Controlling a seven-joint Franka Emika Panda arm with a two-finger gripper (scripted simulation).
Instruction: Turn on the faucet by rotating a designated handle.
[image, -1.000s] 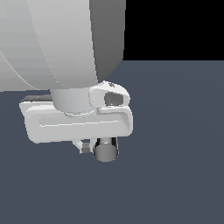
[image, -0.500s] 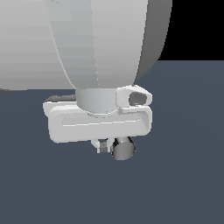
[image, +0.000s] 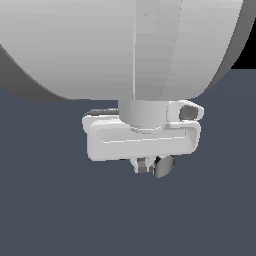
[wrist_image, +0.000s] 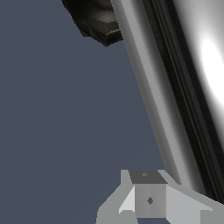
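The shiny chrome cylindrical handle (wrist_image: 183, 87) is seen beside the white gripper (wrist_image: 150, 199), finger state not discernible; it is judged rigid, slippery, best pushed near its free end.

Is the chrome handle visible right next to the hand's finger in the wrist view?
Yes: the chrome handle runs as a long shiny bar directly beside the grey finger of the hand.
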